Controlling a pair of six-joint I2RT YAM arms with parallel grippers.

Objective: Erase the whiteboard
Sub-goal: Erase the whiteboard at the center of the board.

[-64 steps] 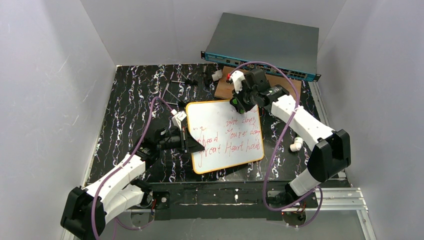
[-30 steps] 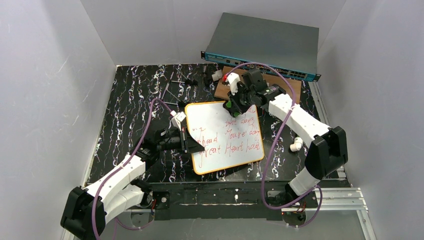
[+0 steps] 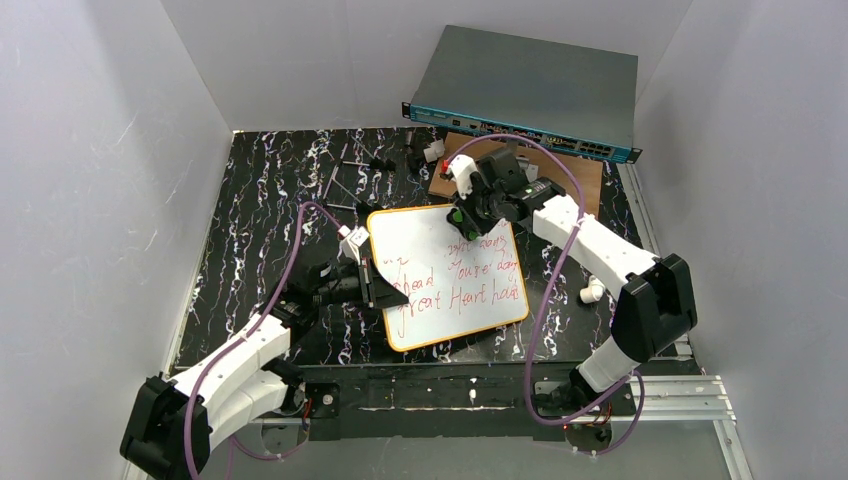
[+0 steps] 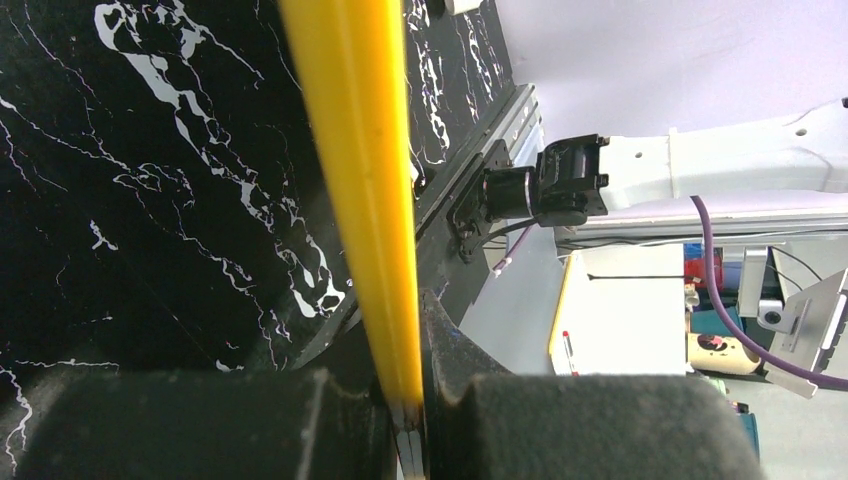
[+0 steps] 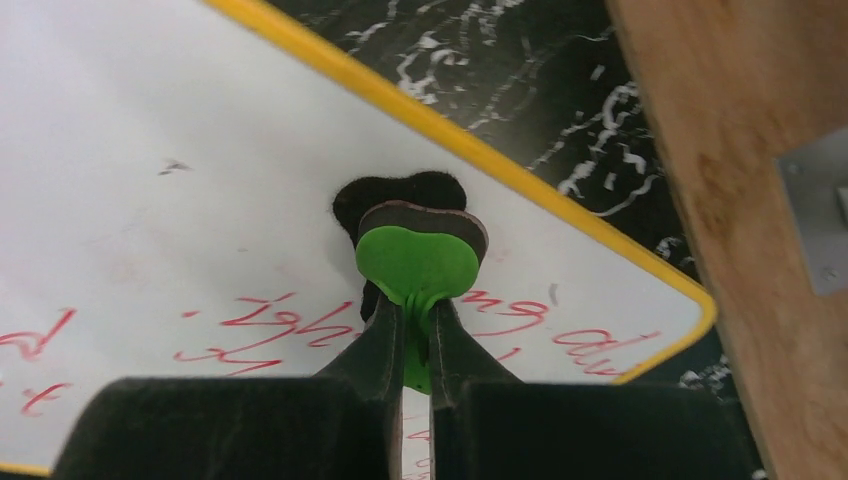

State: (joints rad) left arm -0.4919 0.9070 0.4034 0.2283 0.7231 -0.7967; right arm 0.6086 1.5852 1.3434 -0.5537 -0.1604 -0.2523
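The whiteboard (image 3: 447, 276) is held up above the black marbled table, its orange-yellow frame around red handwritten lines; its far strip is wiped white. My left gripper (image 3: 372, 282) is shut on the board's left frame edge (image 4: 372, 190), seen edge-on in the left wrist view. My right gripper (image 3: 466, 212) is shut on a green eraser (image 5: 417, 262) with a dark felt pad, which rests on the board's far part just above the top line of writing (image 5: 270, 325). The eraser also shows in the top view (image 3: 456, 216).
A brown wooden board (image 3: 580, 172) lies behind the whiteboard, under a grey network switch (image 3: 525, 95). Small white and black parts (image 3: 430, 152) lie at the table's back. A white fitting (image 3: 594, 290) lies right of the whiteboard. White walls enclose the table.
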